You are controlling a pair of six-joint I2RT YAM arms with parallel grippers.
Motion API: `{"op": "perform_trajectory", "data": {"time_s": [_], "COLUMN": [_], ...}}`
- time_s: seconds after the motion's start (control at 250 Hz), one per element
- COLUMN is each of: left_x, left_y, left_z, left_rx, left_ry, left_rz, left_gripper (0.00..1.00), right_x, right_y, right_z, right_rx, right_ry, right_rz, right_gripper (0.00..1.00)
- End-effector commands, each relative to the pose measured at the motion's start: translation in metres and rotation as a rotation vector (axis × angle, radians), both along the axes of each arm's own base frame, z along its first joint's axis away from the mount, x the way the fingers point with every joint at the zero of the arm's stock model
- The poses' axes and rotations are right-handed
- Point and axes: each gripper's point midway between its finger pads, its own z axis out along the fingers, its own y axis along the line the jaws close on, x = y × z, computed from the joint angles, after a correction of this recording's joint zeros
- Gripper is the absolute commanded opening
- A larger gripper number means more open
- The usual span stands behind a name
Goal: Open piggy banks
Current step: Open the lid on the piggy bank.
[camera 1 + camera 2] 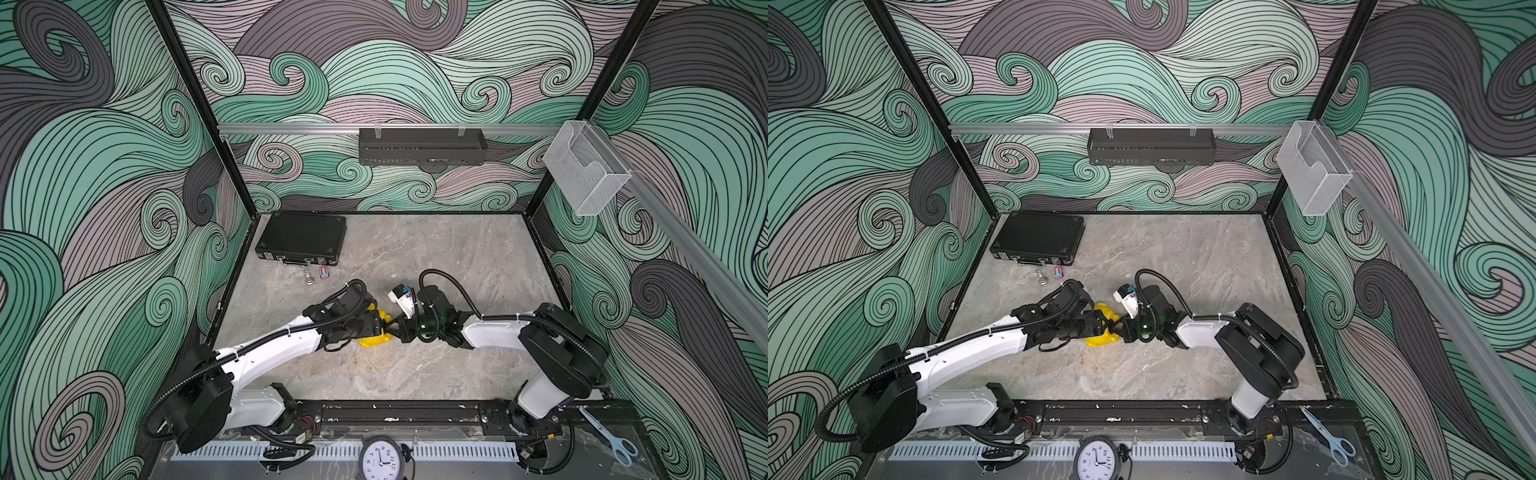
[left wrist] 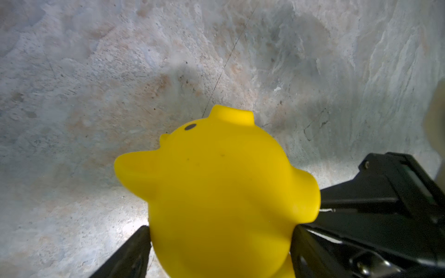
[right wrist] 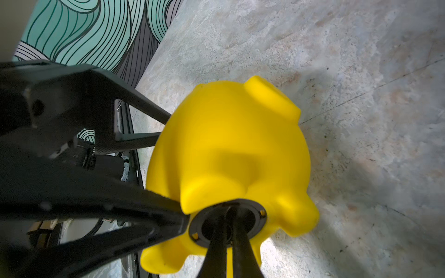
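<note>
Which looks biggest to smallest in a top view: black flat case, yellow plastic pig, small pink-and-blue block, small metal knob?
1. Black flat case
2. Yellow plastic pig, partly hidden by claws
3-4. Small metal knob and small pink-and-blue block: too alike to rank.

Both top views are evenly lit and sharp, with curved edges (wide lens). In the wrist views the near black hand (image 3: 226, 231) is blurred, and soft shadows lie on the tabletop (image 2: 301, 60).

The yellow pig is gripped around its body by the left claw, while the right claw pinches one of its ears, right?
Not an ear. The right wrist view shows the right gripper shut on the black round plug in the yellow pig's belly. The left gripper does hold its body.
</note>
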Motion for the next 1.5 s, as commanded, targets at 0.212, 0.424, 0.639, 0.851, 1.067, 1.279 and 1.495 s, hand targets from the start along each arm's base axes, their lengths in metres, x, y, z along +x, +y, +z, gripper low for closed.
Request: {"op": "perform_trajectory", "data": {"time_s": [0.212,0.424,0.639,0.851,1.067,1.279,1.495], "left_x": [0.005,0.014,0.018,0.018,0.023,0.031,0.041], "left_y": [-0.001,-0.010,-0.016,-0.017,-0.013,-0.013,-0.005], "left_z": [-0.021,-0.015,-0.017,-0.024,-0.019,-0.018,-0.008], "left_rx": [-0.023,-0.042,-0.096,-0.121,-0.121,-0.101,-0.087], "left_ry": [0.030,0.051,0.122,0.186,0.222,0.252,0.268], "left_rz": [0.003,-0.047,-0.084,-0.106,-0.125,-0.150,-0.165], "left_gripper": [0.82,0.81,0.80,0.79,0.79,0.79,0.79], "right_x": [0.001,0.008,0.020,0.019,0.018,0.016,0.019], "right_y": [0.015,0.015,0.003,0.011,0.011,0.014,0.016], "right_z": [0.006,-0.002,-0.015,-0.008,-0.016,-0.026,-0.027], "right_rx": [0.047,-0.014,-0.143,-0.123,-0.160,-0.188,-0.201], "right_ry": [-0.003,-0.030,-0.170,-0.355,-0.496,-0.608,-0.683], "right_rz": [0.055,0.047,0.019,0.050,0.053,0.064,0.071], "right_gripper": [0.01,0.00,0.00,0.00,0.00,0.00,0.00]}}
